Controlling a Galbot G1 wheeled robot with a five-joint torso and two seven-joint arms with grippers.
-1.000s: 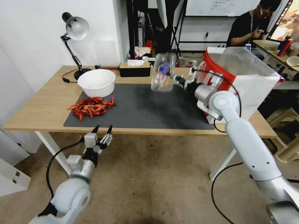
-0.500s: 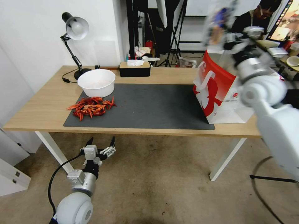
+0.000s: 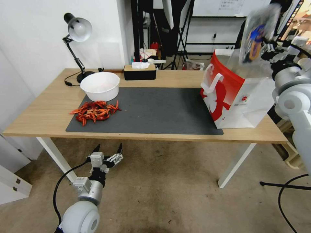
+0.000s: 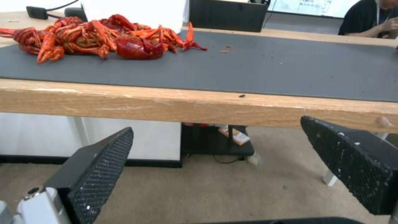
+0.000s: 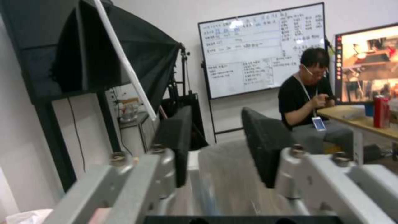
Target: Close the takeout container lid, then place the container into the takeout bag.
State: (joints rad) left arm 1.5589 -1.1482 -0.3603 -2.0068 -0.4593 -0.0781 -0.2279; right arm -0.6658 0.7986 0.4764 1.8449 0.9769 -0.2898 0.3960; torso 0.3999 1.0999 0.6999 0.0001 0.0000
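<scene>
left gripper point(image 3: 108, 152): 7 o'clock, below the table point(image 3: 48, 110) edge, fingers spread, holding nothing. crayfish point(image 3: 94, 111), bowl point(image 3: 100, 85): 10 o'clock on mat point(image 3: 155, 110). bag point(image 3: 238, 97): 3 o'clock, upright, mouth open. right gripper point(image 3: 264, 48): 1 o'clock, opening to release the container point(image 3: 257, 32), above the bag.

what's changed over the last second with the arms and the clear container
The right claw carried the container from above the black mat up and rightward; it is now being released above the takeout bag. The left claw dropped lower, below the table edge, staying open. Bowl and crayfish stayed put.
</scene>
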